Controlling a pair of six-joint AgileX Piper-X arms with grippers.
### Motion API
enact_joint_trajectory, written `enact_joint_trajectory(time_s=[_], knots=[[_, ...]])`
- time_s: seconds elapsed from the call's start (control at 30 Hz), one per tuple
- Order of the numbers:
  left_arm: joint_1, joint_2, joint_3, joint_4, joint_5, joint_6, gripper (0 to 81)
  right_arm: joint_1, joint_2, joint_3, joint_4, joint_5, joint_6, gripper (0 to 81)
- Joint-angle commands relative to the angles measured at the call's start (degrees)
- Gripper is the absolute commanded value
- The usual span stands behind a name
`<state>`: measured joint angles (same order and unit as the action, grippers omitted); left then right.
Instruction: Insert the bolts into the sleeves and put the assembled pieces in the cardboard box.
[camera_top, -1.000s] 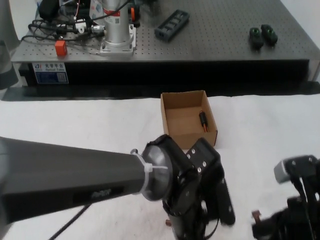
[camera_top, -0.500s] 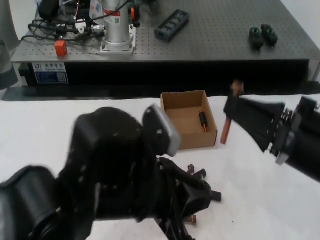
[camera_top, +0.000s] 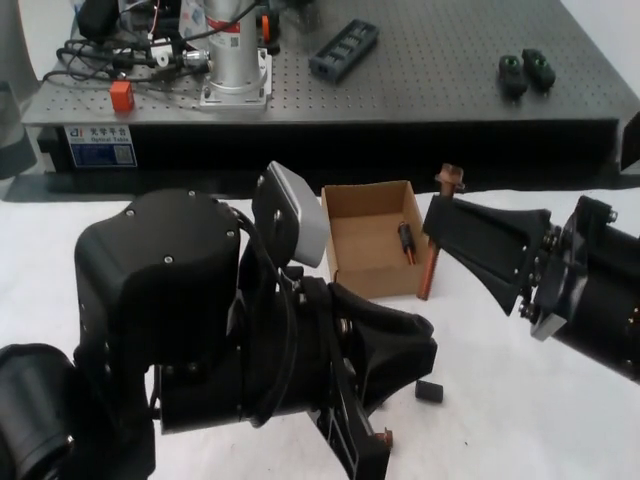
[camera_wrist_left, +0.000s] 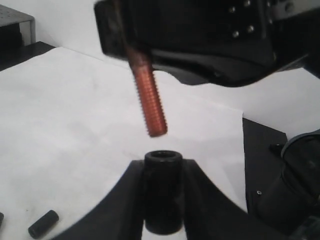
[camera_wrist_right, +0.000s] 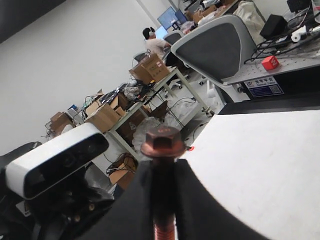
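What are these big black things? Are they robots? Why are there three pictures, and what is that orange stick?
Yes, they are two robot arms, and each one ends in two fingers that pinch things. One picture comes from a camera above and behind the arms. The other two come from little cameras on the arms' wrists. The left fingers hold a black sleeve, which is a short tube, standing upright. The right fingers hold a copper bolt just above the sleeve, not yet inside it. On the white cloth sits a cardboard box with one finished piece inside. A spare sleeve lies on the cloth too.
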<state>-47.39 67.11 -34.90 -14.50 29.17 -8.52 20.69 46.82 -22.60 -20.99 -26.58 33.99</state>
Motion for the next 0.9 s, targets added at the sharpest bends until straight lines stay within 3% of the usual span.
enact_joint_trajectory(time_s=[0.0,0.5,0.73,0.83,0.87], knots=[[0.1,-0.5,-0.1,-2.5,-0.5,-0.8,0.7,0.2,0.0,-0.2,0.8,-0.6,0.3,2.1],[0.1,-0.5,-0.1,-2.4,-4.6,-3.0,0.7,0.2,0.0,-0.2,2.7,-0.6,-0.3,2.1],[0.1,-0.5,-0.1,-5.2,-4.5,-3.0,0.7,0.2,0.0,-0.2,4.0,-4.4,-0.6,1.2],[0.1,-0.5,-0.1,-7.3,-5.7,-3.0,0.7,0.2,0.0,-0.2,3.5,-4.4,-0.6,15.5],[0.1,-0.5,-0.1,-7.6,-6.5,-3.0,0.7,0.2,0.0,-0.2,3.5,-4.4,-0.6,25.5]])
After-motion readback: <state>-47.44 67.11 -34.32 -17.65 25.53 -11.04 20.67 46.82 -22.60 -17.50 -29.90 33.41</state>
